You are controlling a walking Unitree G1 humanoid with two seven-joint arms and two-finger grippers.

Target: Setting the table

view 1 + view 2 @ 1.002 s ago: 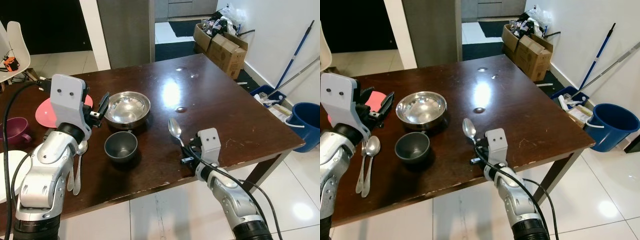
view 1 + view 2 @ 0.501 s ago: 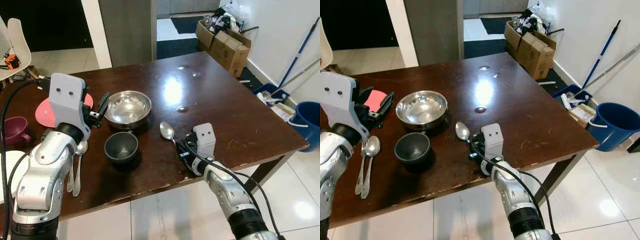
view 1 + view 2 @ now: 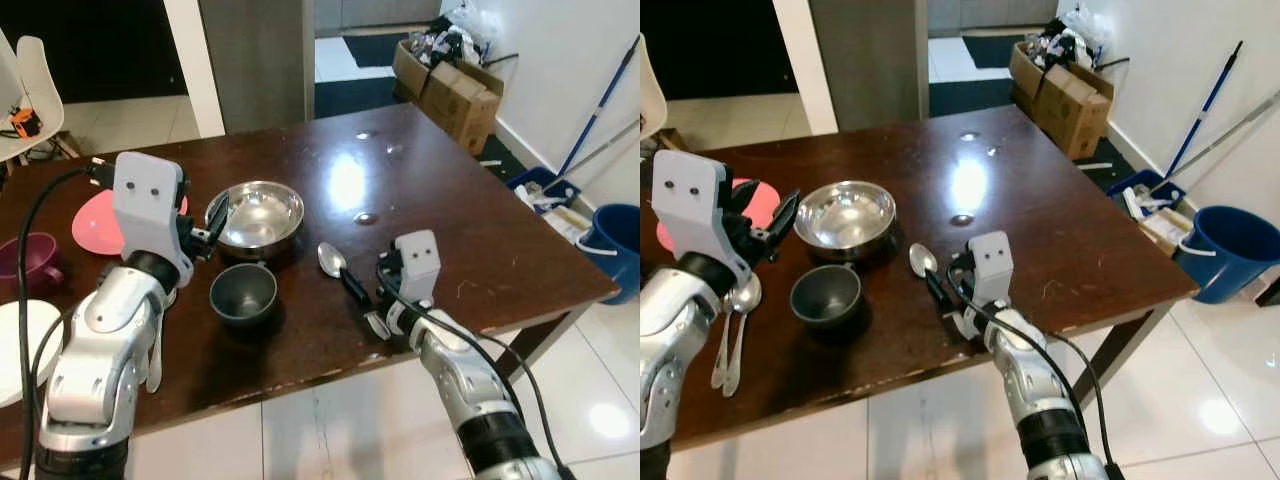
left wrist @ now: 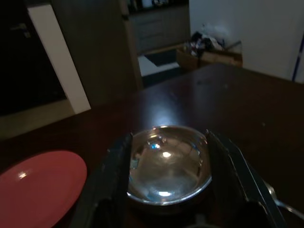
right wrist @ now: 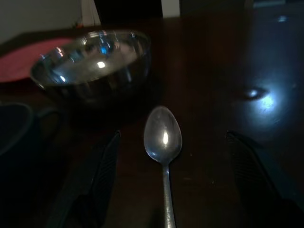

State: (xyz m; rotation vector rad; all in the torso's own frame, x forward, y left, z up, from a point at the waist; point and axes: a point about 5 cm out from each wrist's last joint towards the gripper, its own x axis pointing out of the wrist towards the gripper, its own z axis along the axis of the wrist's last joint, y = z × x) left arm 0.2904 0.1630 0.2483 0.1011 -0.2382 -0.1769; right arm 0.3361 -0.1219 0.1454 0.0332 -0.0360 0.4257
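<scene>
Right pincer (image 5: 166, 190) is sitting open low over the table (image 3: 480, 230), its fingers (image 5: 95, 180) straddling the spoon (image 3: 340, 272) lying beside the dark bowl (image 3: 243, 293). Left pincer (image 4: 168, 185) is hovering open at the steel bowl (image 3: 255, 212), near the pink plate (image 3: 95, 222).

A blue bucket (image 3: 1224, 249) stands on the white tiled floor (image 3: 1200, 400) beside a white wall (image 3: 1160, 60), with two mop handles (image 3: 600, 110) leaning there. Cardboard boxes (image 3: 450, 85) heaped with clutter sit farther back, and a white chair (image 3: 30, 90) stands at the far left.
</scene>
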